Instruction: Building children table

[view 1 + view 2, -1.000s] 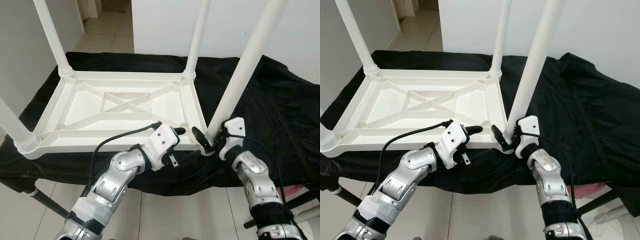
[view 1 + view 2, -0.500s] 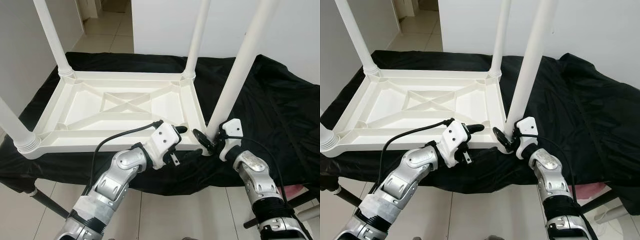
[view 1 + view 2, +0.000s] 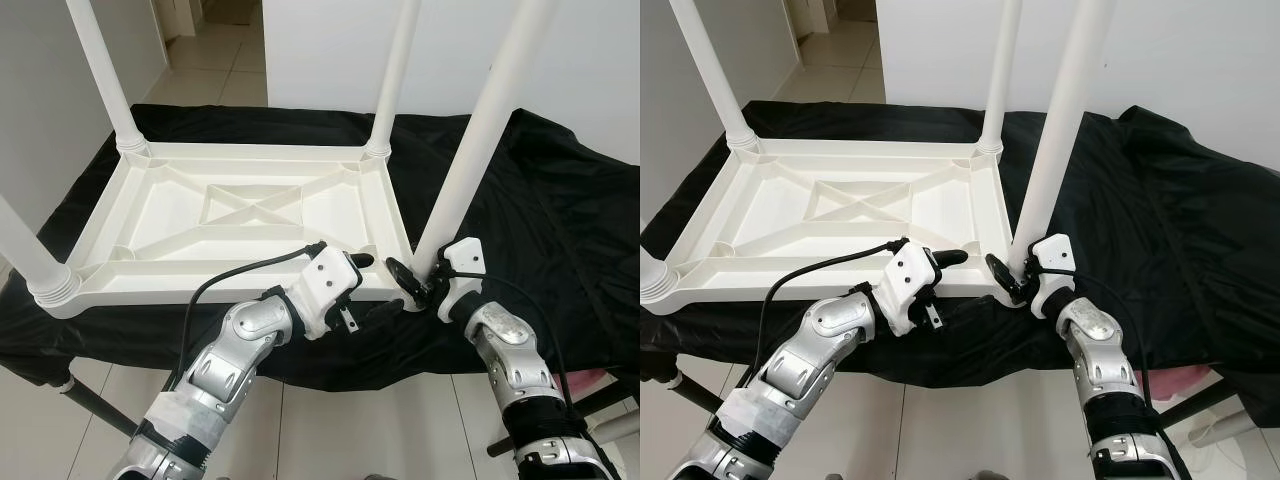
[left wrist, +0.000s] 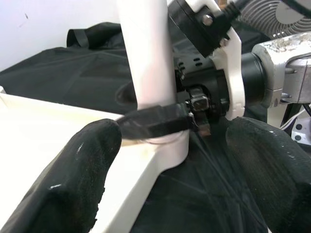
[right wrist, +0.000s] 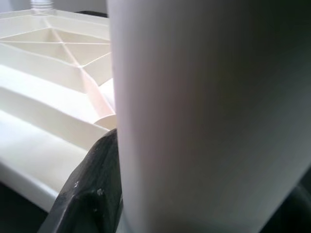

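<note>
Black cloth (image 3: 560, 210) covers the work surface before us, and on it lies the white table top (image 3: 250, 215), upside down, ribs showing, with four legs standing up from its corners. Our concern is the near right leg (image 3: 470, 170), at about 4 o'clock from the top's centre. Our right gripper (image 3: 412, 283) has its fingers closed around this leg's base, just above the corner socket; the right wrist view shows one black finger (image 5: 95, 187) pressed against the white tube. Our left gripper (image 3: 368, 285) sits at the near rim, at 9 o'clock from that corner, fingers spread, one over the top and one out in front of the rim.

We judge this the seating of the last leg; next comes a firm twist or push down into the socket while bracing the top. Beyond, white walls and pale floor tiles (image 3: 215, 60) at 12 o'clock.
</note>
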Tool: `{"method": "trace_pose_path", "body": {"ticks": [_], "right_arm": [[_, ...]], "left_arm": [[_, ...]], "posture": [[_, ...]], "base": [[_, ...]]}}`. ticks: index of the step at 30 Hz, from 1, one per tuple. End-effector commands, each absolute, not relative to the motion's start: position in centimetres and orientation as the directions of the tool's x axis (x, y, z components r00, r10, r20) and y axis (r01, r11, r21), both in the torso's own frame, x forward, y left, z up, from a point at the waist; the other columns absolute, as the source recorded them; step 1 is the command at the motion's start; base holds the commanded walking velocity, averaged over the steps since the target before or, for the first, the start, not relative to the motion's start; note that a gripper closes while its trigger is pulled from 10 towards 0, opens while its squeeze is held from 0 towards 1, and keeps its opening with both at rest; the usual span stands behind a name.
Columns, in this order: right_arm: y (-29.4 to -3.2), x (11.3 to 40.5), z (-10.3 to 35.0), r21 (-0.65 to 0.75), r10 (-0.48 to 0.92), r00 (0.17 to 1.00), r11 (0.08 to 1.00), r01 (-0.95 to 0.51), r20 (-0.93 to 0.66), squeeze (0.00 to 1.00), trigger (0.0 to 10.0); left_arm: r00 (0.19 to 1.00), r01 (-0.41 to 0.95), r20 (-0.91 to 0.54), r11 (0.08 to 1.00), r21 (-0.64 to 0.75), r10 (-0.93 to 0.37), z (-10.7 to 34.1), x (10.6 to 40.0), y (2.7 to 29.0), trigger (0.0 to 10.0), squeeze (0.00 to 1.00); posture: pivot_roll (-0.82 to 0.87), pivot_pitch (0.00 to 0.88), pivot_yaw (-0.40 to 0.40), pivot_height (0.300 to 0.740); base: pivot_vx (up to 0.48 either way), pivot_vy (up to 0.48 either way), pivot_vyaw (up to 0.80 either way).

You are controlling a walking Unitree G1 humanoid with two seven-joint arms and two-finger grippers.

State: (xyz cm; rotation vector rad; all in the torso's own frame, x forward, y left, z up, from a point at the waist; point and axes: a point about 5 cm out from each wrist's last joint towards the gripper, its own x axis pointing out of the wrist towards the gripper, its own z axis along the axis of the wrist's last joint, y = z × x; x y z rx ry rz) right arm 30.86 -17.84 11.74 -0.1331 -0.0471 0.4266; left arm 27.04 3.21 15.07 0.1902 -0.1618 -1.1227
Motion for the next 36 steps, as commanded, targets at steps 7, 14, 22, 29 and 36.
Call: {"method": "trace_pose_path", "body": {"ticks": [7, 14, 22, 29, 36], "right_arm": [[-17.6, 30.3, 10.8, -0.1, 0.318, 0.948, 0.943, -0.318, -0.021, 0.0, 10.0], [-16.5, 30.0, 10.7, 0.046, 0.069, 0.998, 0.997, -0.069, -0.009, 0.0, 10.0], [-14.5, 29.6, 10.1, 0.165, -0.18, 0.981, 0.968, 0.189, -0.071, 0.0, 10.0], [-13.2, 29.6, 11.2, 0.134, -0.111, 0.994, 0.985, 0.113, -0.024, 0.0, 10.0], [-12.7, 29.4, 11.4, 0.174, -0.008, 1.0, 0.985, 0.008, 0.0, 1.0, 10.0]], "left_arm": [[0.392, 0.896, 0.001, 0.382, 0.227, -0.92, 14.4, 26.6, 3.1, 10.0, 0.0], [0.397, 0.896, -0.005, 0.387, 0.219, -0.918, 14.1, 26.5, 3.4, 10.0, 0.0], [0.403, 0.893, 0.001, 0.393, 0.22, -0.915, 14.3, 26.7, 3.2, 10.0, 0.0], [0.401, 0.895, -0.001, 0.391, 0.213, -0.916, 14.1, 26.4, 3.2, 10.0, 0.0], [0.417, 0.889, 0.007, 0.409, 0.208, -0.909, 14.1, 26.2, 3.4, 10.0, 0.0]], "posture": [[-0.09, 0.0, -0.015, 0.74], [-0.1, 0.0, -0.016, 0.74], [-0.1, 0.0, -0.013, 0.74], [-0.1, 0.0, -0.029, 0.74], [-0.09, 0.0, -0.041, 0.74]], "base": [[0.0, 0.0, 0.0], [0.0, 0.0, 0.0], [0.0, 0.0, 0.0], [0.0, 0.0, 0.0], [0.0, 0.0, 0.0]]}}
